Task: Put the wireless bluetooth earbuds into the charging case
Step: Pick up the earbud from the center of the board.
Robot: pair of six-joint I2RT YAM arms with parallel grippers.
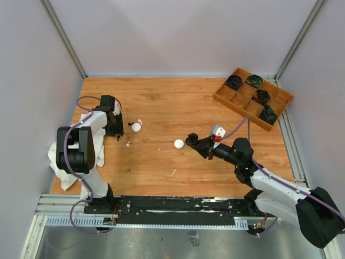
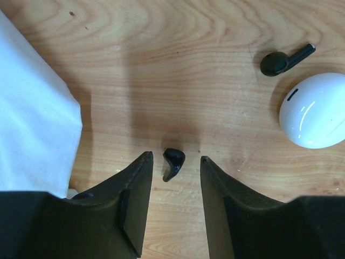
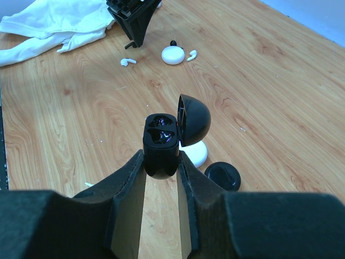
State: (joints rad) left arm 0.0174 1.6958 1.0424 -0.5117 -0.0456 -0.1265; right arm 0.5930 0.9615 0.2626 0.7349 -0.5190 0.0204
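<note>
Our left claw [image 2: 174, 156] sits spread around a black earbud [image 2: 173, 164] — right claw [image 3: 161, 156] pinching the open black charging case [image 3: 160, 136].

Right end effector [image 3: 161, 157] — clamped on open black charging case [image 3: 160, 141]

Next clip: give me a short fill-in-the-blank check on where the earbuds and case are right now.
1. The right hand grips a black rounded plastic charging case whose hinged lid stands ____.
2. A small black plastic earbud lies on the wooden table ____ the left hand's two fingers, touching neither.
3. Beside the left hand lies a crumpled fabric cloth coloured ____.
Missing words: open; between; white.
</note>
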